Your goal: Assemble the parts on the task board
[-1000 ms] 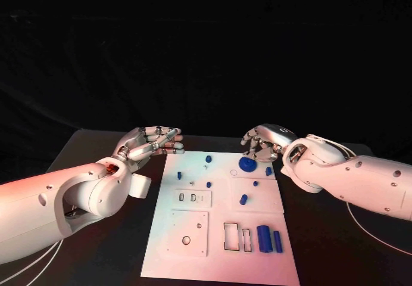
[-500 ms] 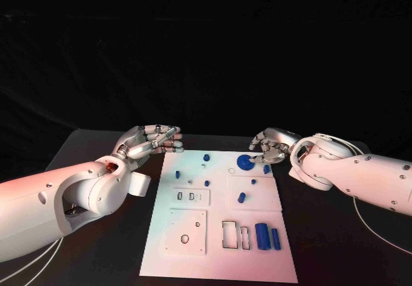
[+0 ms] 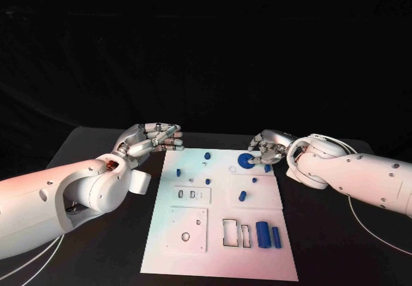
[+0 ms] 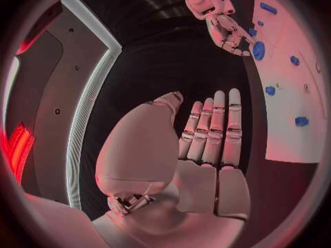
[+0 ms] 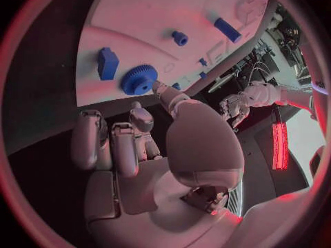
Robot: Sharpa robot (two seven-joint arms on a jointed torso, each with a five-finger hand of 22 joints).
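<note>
The blue gear (image 3: 246,159) lies flat on the white task board (image 3: 193,238), near the board's far right corner. Just beside the gear, toward the board's right edge, sits a small blue block (image 3: 268,168). The right hand (image 3: 268,148) hangs over that corner with its fingers curled down; in the right wrist view one fingertip (image 5: 160,86) reaches to the rim of the gear, which lies flat on the board with nothing closed round it. Whether that tip truly touches the teeth I cannot tell.

Nearer the robot than the gear, two blue cylinders (image 3: 268,235) lie side by side at the board's near right, next to rectangular slots (image 3: 231,233). A short blue peg (image 3: 243,197) lies between the gear and those cylinders. Left of the gear stand smaller blue pegs (image 3: 207,157).

The left hand (image 3: 153,139) hovers off the board's far left corner, above the black table (image 3: 103,250), well apart from the gear. Its fingers lie straight and pressed together, holding nothing.
</note>
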